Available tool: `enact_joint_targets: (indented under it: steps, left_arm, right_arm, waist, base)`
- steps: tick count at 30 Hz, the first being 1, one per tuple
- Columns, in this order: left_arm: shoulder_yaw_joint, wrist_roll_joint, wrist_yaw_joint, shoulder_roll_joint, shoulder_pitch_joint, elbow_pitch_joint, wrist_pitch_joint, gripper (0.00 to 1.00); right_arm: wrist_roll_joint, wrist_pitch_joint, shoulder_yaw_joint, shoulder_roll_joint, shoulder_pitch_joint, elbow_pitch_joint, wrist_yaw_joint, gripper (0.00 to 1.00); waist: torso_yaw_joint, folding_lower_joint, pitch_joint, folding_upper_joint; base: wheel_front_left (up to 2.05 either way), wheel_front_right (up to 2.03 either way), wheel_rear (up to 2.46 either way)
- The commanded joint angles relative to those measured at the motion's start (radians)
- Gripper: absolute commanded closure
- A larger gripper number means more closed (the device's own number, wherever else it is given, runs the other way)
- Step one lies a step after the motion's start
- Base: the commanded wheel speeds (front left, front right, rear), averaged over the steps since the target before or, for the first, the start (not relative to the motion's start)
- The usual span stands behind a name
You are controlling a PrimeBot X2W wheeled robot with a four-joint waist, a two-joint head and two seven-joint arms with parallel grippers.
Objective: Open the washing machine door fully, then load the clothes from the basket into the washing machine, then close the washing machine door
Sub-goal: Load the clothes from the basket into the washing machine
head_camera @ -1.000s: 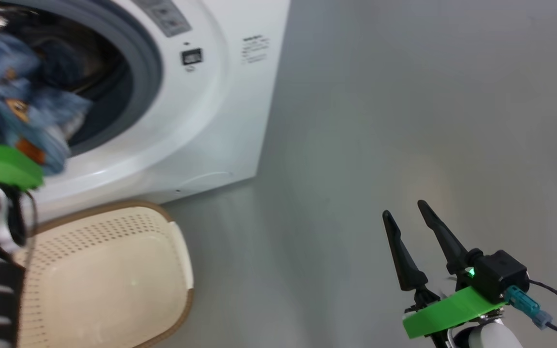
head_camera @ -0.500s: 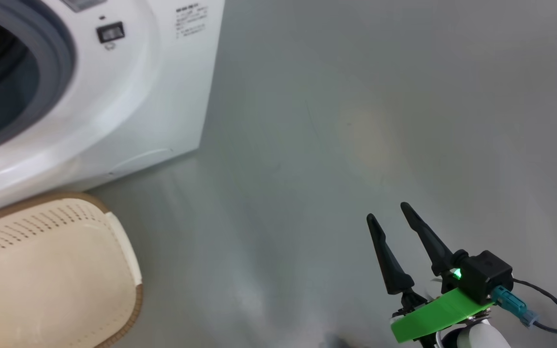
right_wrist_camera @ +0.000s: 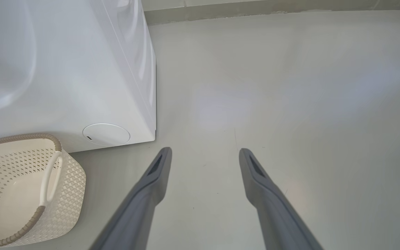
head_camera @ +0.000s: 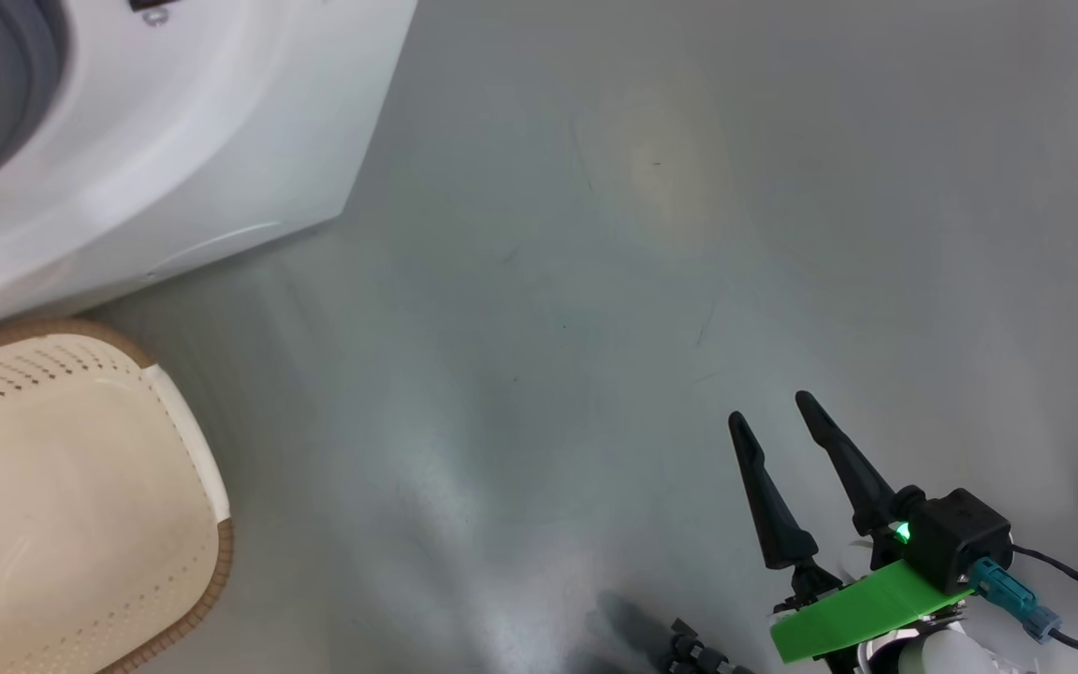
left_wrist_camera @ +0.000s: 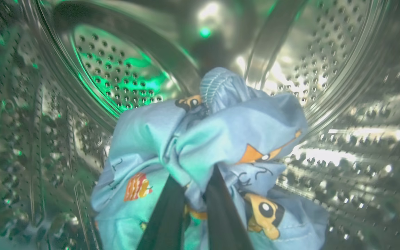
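Since a second ago the head camera has swung right, sliding the cream perforated plastic basket [head_camera: 52, 524] and the big white front-loading washing machine [head_camera: 174, 140] toward that view's left edge. Loading is in hand: the left gripper [left_wrist_camera: 194, 177], jaws pinching the light blue printed clothes [left_wrist_camera: 221, 132], reaches inside the perforated steel drum [left_wrist_camera: 116, 69]. Next I would release and withdraw. The basket looks empty, though cropped. The right gripper [head_camera: 768, 407] hovers above the floor, jaws spread.
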Motion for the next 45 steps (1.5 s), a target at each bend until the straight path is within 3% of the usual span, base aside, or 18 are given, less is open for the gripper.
enact_joint_targets:
  steps: [1,2,4,5,16,28,37,45]
  left_arm:
    - [0.008,0.018,-0.004,0.051,-0.026,-0.001,-0.006,0.61]
    - [0.001,0.025,-0.007,0.049,-0.032,0.017,-0.006,0.50]
    - [-0.009,0.037,-0.006,0.044,-0.049,0.043,-0.006,0.04]
    - [-0.013,0.039,-0.005,0.040,-0.056,0.064,-0.006,0.00]
    - [-0.101,0.089,0.001,-0.013,-0.124,0.317,0.077,0.00]
    - [-0.093,0.042,0.009,-0.103,-0.059,0.390,0.026,0.00]
    - [-0.076,-0.001,0.008,-0.184,0.094,0.369,-0.005,0.00]
    - [-0.048,-0.036,-0.016,-0.274,0.298,0.179,-0.006,0.00]
  right_arm:
    - [-0.003,-0.005,0.016,-0.013,0.029,-0.022,0.001,0.00]
    - [0.000,-0.005,0.018,-0.013,0.029,-0.020,0.001,0.00]
    - [0.004,-0.005,0.023,-0.013,0.029,-0.018,0.001,0.00]
    - [0.006,-0.005,0.024,-0.013,0.030,-0.015,0.001,0.00]
    - [0.014,-0.005,0.007,-0.013,0.040,-0.003,0.001,0.00]
    - [0.004,-0.005,-0.004,-0.013,0.039,0.013,0.001,0.00]
    - [-0.009,-0.005,-0.003,-0.013,0.048,0.036,0.001,0.00]
    - [-0.038,-0.005,-0.026,-0.013,0.060,0.040,0.001,0.00]
  waist:
    - [-0.002,0.0000,0.006,-0.0001]
    - [-0.001,0.0000,0.005,-0.0001]
    - [0.001,0.0000,0.000,-0.0001]
    - [0.003,0.0000,-0.004,-0.0001]
    - [0.022,0.0000,-0.067,-0.0001]
    - [0.076,0.0000,-0.172,-0.0001]
    - [0.126,0.0000,-0.300,-0.0001]
    - [0.194,0.0000,-0.399,-0.0001]
  base:
    - [0.00,0.00,0.00]
    - [0.00,0.00,0.00]
    - [0.00,0.00,0.00]
    - [0.00,0.00,0.00]
    - [0.00,0.00,0.00]
    - [0.00,0.00,0.00]
    - [0.00,0.00,0.00]
    - [0.00,0.00,0.00]
